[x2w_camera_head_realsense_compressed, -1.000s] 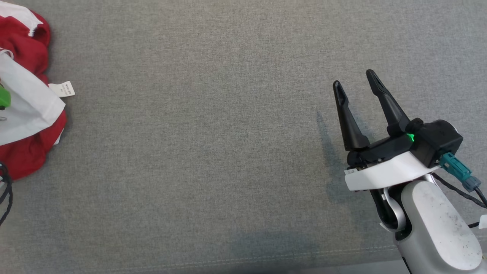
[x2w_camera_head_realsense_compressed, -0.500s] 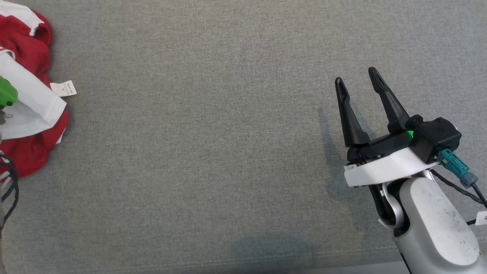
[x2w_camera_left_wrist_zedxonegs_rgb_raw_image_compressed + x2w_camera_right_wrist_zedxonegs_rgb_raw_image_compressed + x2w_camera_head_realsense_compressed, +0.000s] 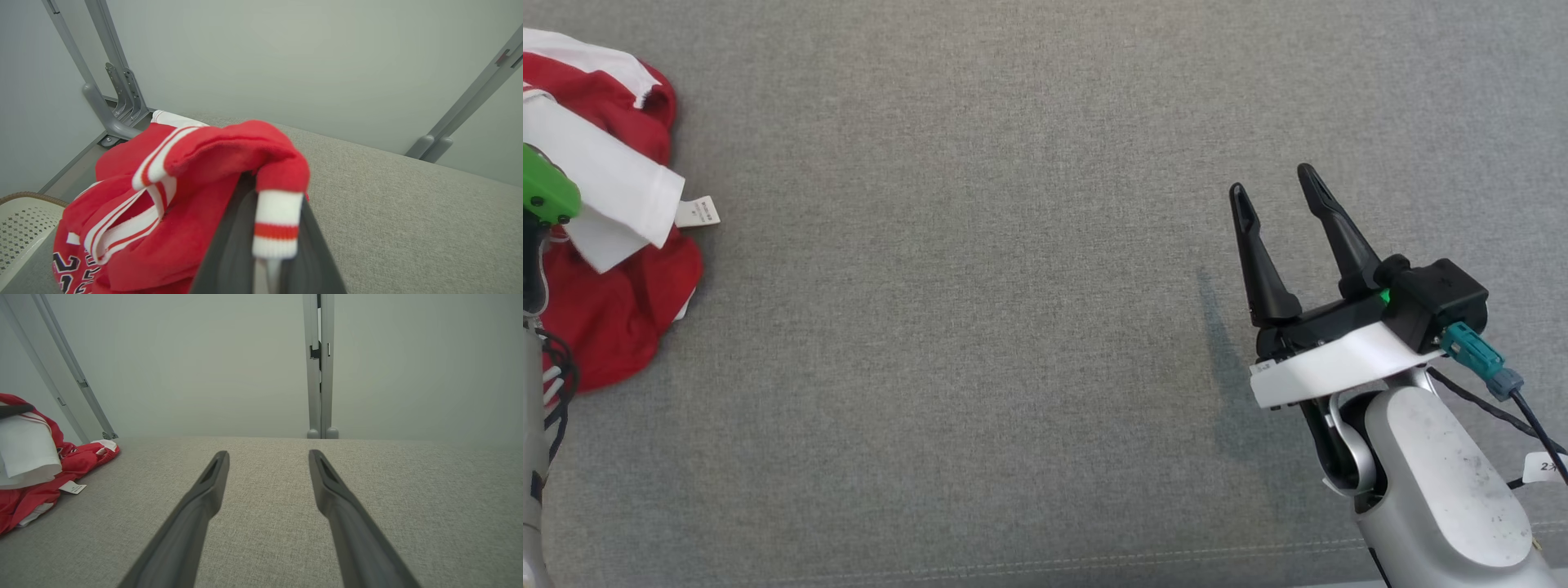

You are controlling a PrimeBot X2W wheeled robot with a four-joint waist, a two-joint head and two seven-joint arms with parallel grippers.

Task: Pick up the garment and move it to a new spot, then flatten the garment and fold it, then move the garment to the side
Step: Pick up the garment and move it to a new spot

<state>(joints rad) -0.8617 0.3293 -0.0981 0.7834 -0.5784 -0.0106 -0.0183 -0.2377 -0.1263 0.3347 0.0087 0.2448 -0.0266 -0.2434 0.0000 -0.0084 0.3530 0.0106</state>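
A crumpled red garment (image 3: 621, 318) with white trim and a small white label (image 3: 698, 212) lies at the far left of the grey cloth surface (image 3: 980, 310). In the left wrist view my left gripper (image 3: 271, 245) is shut on a red-and-white striped cuff (image 3: 278, 222), the garment (image 3: 163, 228) bunched up around and behind its fingers. Those fingers are outside the head view. My right gripper (image 3: 1272, 181) hovers open at the right, far from the garment (image 3: 24, 498), with nothing between its fingers (image 3: 204, 498).
Grey metal frame posts (image 3: 106, 102) (image 3: 320, 367) stand along the pale wall behind the surface. A white perforated object (image 3: 20, 228) sits beyond the surface's left end. A stitched seam (image 3: 1013, 563) runs along the front edge.
The garment and my left wrist have shifted a little to the right in the head view. My right gripper has drifted slightly left and down, still open.
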